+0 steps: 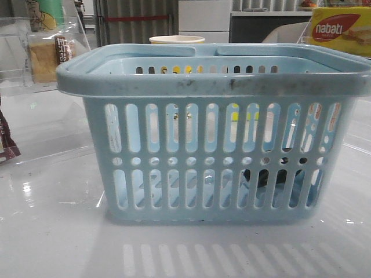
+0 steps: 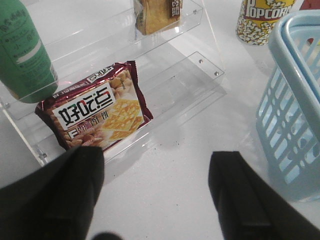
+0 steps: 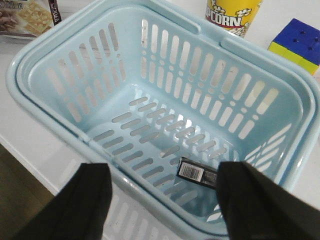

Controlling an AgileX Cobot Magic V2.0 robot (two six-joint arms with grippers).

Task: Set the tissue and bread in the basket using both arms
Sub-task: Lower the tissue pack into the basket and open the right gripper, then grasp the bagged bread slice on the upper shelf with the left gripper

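Observation:
The light blue basket [image 1: 214, 87] fills the middle of the front view. The tissue [image 3: 197, 172], a small black pack with a barcode, lies on the basket's floor [image 3: 150, 125]; it shows dimly through the slots in the front view [image 1: 272, 179]. The bread [image 1: 49, 55] stands in a clear shelf at the back left and also shows in the left wrist view [image 2: 157, 15]. My left gripper [image 2: 157, 185] is open and empty over bare table between the shelf and the basket [image 2: 295, 110]. My right gripper [image 3: 165, 195] is open and empty above the basket's rim.
A dark brown cracker packet [image 2: 97, 112] and a green bottle [image 2: 25, 55] sit in the clear acrylic shelf [image 2: 200, 75]. A popcorn cup [image 3: 232, 15] and a colour cube [image 3: 297, 42] stand behind the basket. A yellow nabati box [image 1: 342, 29] is at the back right.

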